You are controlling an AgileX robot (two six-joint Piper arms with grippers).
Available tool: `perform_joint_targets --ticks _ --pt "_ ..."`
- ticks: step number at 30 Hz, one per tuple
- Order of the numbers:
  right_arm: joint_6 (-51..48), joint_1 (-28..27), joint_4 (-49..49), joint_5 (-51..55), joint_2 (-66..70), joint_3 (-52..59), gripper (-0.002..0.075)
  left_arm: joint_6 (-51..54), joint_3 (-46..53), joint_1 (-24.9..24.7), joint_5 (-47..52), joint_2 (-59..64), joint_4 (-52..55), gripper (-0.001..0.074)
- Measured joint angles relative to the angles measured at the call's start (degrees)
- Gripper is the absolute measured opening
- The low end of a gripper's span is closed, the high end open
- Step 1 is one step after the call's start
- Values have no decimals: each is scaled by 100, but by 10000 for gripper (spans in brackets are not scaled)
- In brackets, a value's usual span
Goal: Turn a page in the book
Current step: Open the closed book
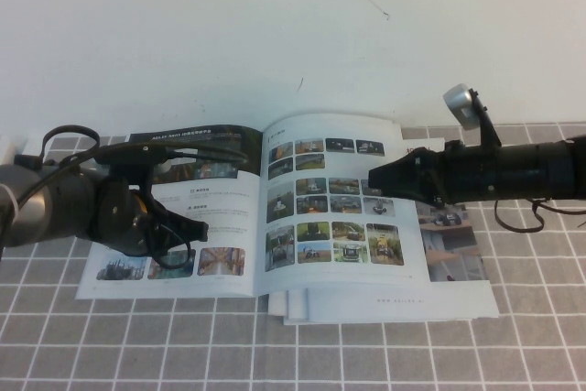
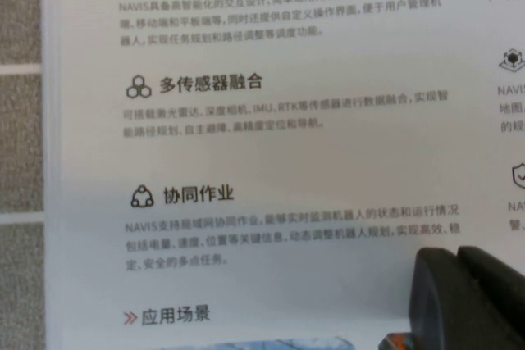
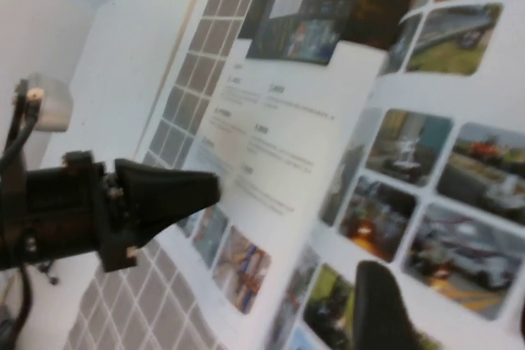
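Here the book (image 1: 275, 217) is lying open on the tiled surface (image 1: 366, 354). The left tool (image 1: 188, 229), fingers closed, is pressing its left leaf. The right tool (image 1: 377, 180) is hovering over the page (image 1: 334, 203); its grip is unreadable.

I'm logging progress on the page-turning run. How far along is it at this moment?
Early. The book lies open flat, and the page with the photo grid is on the right side, not yet turned. In hand: the left pincer rests on the left text sheet, apparently pinning it, while the right pincer sits over the photo page's outer part. Left: catching the page's edge, lifting it and carrying it across.
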Motion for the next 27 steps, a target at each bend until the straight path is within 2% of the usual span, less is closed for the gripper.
perform_joint_targets --ticks 4,7,12,27 --pt "18 -133 -210 -468 0 0 355 0 0 0 0 0 -11 -4" --pt "196 -172 -762 -727 3 0 355 0 0 0 -10 0 -11 -4" --pt "386 -172 -1335 -755 13 0 355 -21 0 0 -10 0 -11 -4" --pt "736 -172 -1426 -900 13 0 354 -21 0 0 -10 0 -32 -4"
